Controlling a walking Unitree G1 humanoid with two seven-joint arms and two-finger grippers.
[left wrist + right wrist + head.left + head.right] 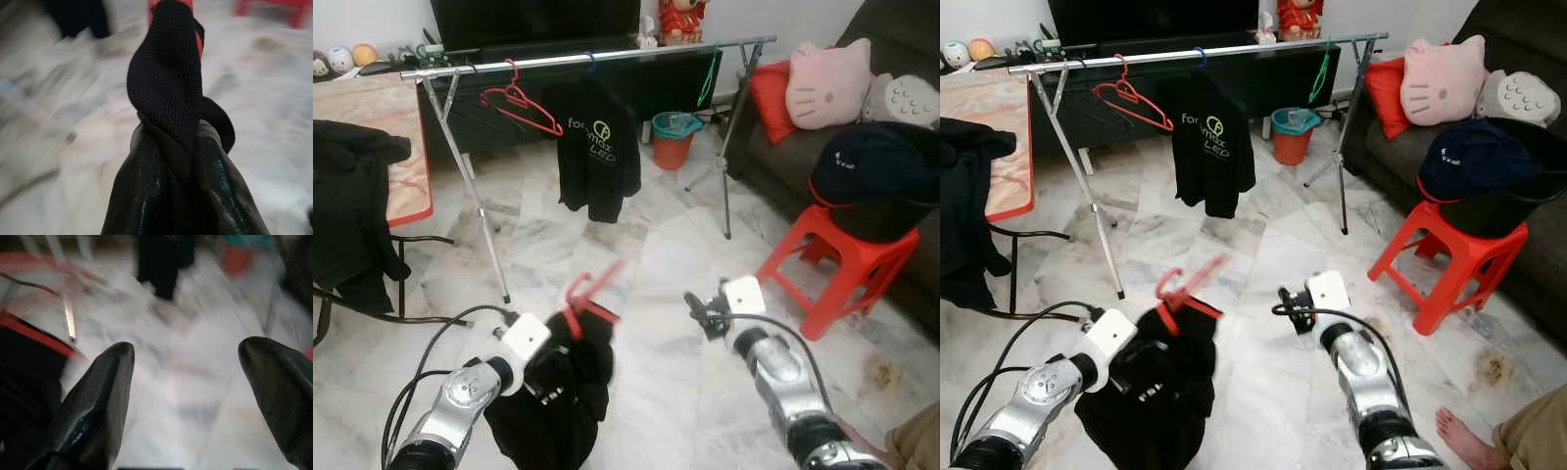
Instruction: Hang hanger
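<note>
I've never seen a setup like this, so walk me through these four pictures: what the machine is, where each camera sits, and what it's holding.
This is a walking humanoid robot with two silver arms. The two wide pictures come from cameras in its head, looking down at a marble floor. The two close-ups come from cameras on its wrists.

The left gripper has its jaws shut on a black garment that hangs on a red hanger. The right gripper is open and holds nothing.

Ahead stands a metal clothes rail, carrying an empty red hanger and a black shirt. A red stool stands beside the sofa.
</note>
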